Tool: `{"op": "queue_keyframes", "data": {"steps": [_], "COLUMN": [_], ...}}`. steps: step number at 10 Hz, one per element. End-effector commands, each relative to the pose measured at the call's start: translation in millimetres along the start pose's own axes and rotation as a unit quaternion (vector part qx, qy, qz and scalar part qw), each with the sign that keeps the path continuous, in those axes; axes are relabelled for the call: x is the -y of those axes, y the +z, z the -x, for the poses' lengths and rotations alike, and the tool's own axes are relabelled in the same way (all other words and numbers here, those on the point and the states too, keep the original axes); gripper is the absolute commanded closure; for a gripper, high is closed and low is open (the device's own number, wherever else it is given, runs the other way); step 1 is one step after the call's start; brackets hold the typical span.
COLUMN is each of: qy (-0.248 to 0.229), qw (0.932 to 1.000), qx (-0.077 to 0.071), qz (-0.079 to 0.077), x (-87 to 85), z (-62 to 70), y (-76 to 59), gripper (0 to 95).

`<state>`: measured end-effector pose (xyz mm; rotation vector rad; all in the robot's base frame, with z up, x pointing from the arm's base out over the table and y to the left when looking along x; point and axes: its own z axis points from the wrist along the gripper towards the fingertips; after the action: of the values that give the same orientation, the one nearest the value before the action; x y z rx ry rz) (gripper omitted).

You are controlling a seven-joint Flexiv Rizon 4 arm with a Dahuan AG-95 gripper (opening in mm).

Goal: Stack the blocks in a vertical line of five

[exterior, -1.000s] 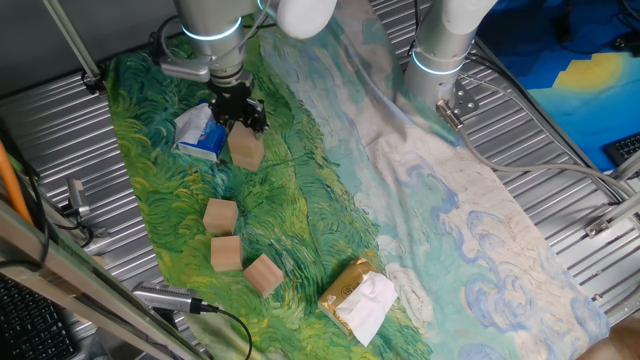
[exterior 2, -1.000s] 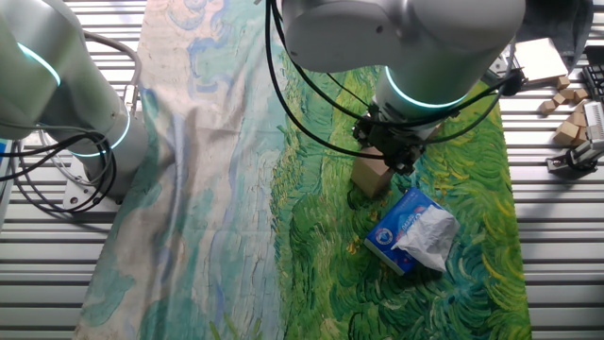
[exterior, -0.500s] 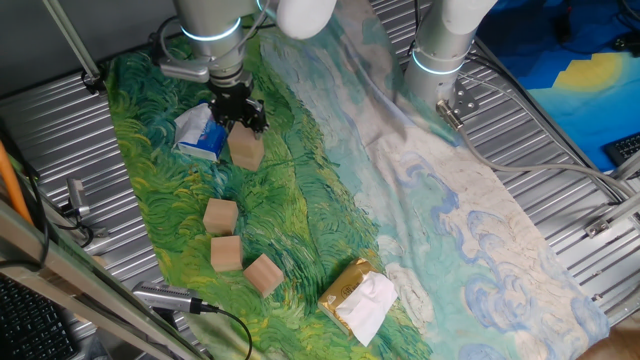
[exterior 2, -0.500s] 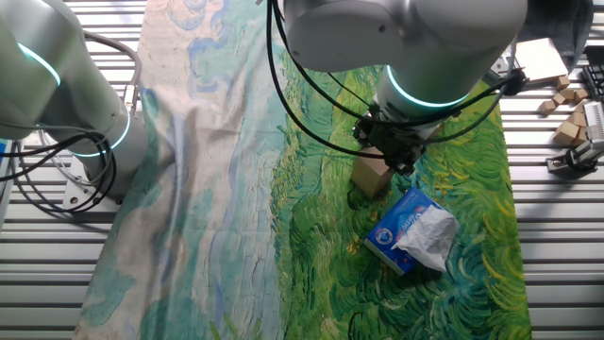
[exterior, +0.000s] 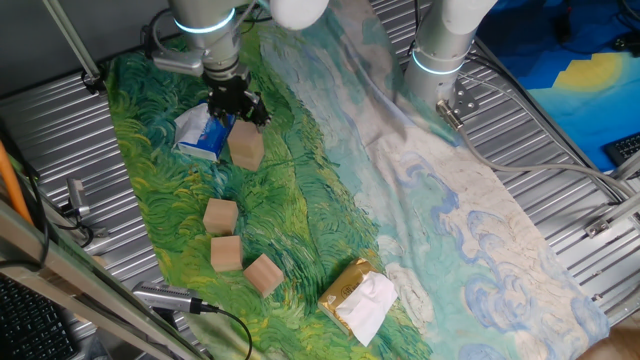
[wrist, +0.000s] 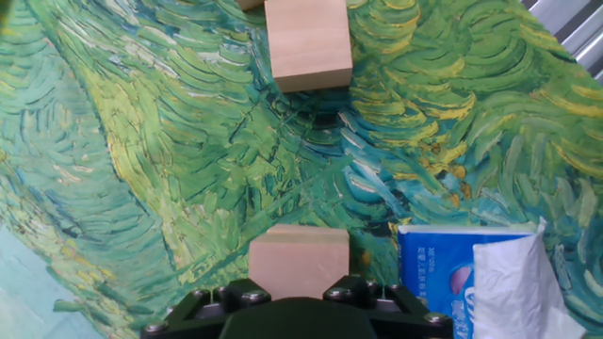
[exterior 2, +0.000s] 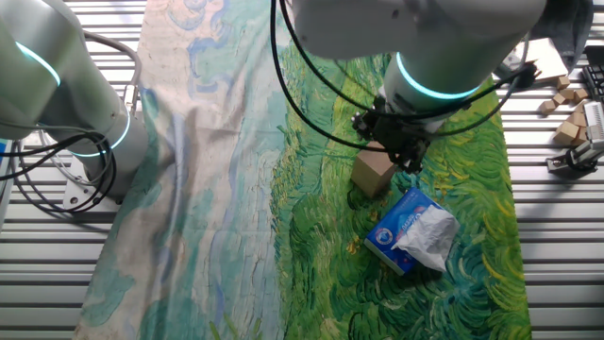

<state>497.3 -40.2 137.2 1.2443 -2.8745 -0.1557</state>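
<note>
Gripper [exterior: 236,103] hung just above a wooden block [exterior: 246,150] on the painted cloth [exterior: 300,180], fingers apart from it; its jaws were spread.

That block sat near the cloth's far edge, just beside the blue-and-white packet [exterior: 200,133]. Three more blocks [exterior: 221,216] [exterior: 226,253] [exterior: 263,274] clustered toward the cloth's near edge, near a yellow-gold packet [exterior: 358,296].

- A ribbed metal surface [exterior: 560,150] carries a painted cloth [exterior: 300,190] of green and pale blue swirls.
- A keyboard [exterior: 625,150] lies at one edge.
</note>
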Motion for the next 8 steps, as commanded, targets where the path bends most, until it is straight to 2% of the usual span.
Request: {"op": "queue_keyframes", "data": {"steps": [1, 3, 4, 5, 6, 7, 8], "qy": [0.034, 0.058, 0.081, 0.089, 0.111, 0.119, 0.124], "qw": [0.9994, 0.9981, 0.9965, 0.9956, 0.9933, 0.9923, 0.9918], "qx": [0.003, -0.008, -0.015, -0.019, -0.026, -0.03, -0.029], "qz": [0.006, 0.019, 0.018, 0.019, 0.017, 0.011, 0.008], "x": [-1.4, 1.7, 1.7, -1.1, -10.3, -19.7, -29.7], "z": [0.8, 13.5, 25.0, 37.2, 56.6, 73.3, 87.0], "y": [-13.9, -35.1, -43.5, -47.9, -47.9, -43.3, -37.7], "gripper": [57.0, 57.0, 95.0, 95.0, 95.0, 95.0, 76.0]}}
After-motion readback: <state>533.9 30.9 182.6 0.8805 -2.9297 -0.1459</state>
